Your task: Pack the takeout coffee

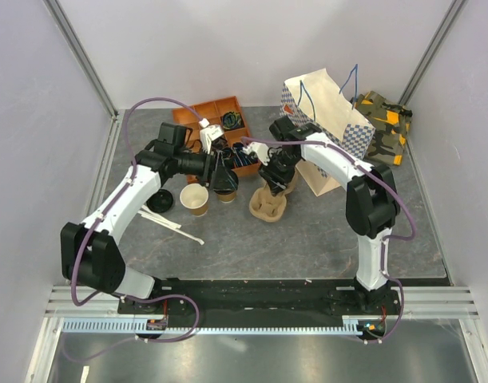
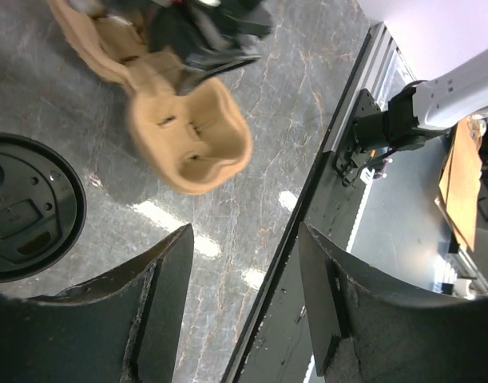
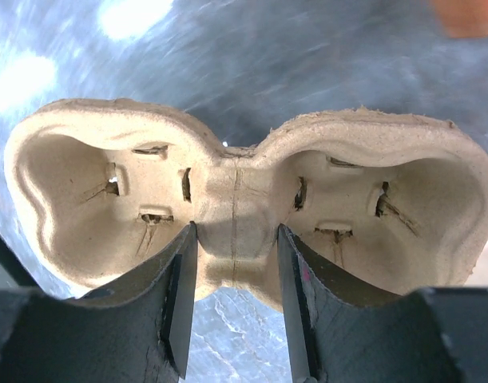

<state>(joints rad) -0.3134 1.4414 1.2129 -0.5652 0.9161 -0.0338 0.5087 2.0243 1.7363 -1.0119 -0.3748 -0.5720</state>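
**A:** Which step is being shown?

**B:** The left gripper (image 2: pixel 244 239), jaws apart and holding nothing, is hovering beside the takeout coffee (image 1: pixel 227 195), which is standing on the table (image 1: pixel 307 239) at nine o'clock of the pulp carrier (image 3: pixel 236 191). The right gripper (image 3: pixel 236 233) is clamping the carrier's waist.

**A:** What is the next move calling for?

**B:** Likely closing on the coffee, then seating it in a carrier well.
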